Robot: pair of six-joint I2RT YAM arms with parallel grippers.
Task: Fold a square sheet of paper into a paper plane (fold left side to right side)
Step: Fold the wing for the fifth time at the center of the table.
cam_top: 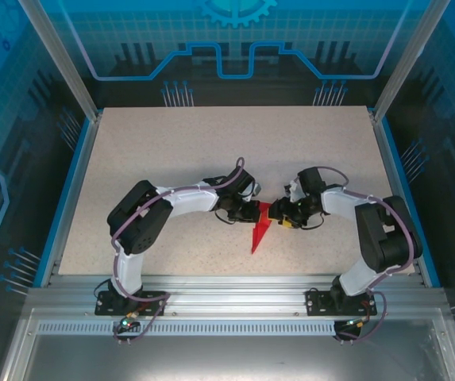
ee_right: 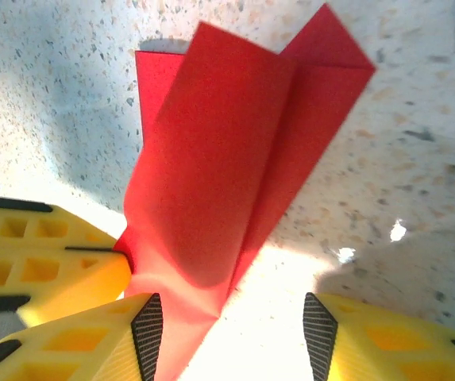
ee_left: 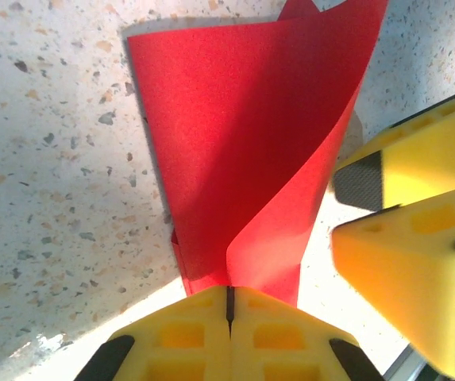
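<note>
Your left gripper (ee_left: pixel 229 298) is pinched tight on the edge of the red paper plane (ee_left: pixel 243 159), which lies mid-table (cam_top: pixel 171 159) between both arms, one flap curling up. Your right gripper (ee_right: pixel 231 317) stands parted around the paper.

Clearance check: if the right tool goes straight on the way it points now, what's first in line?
Likely the red paper, lying between the open fingers of the right tool; depth unclear.
</note>
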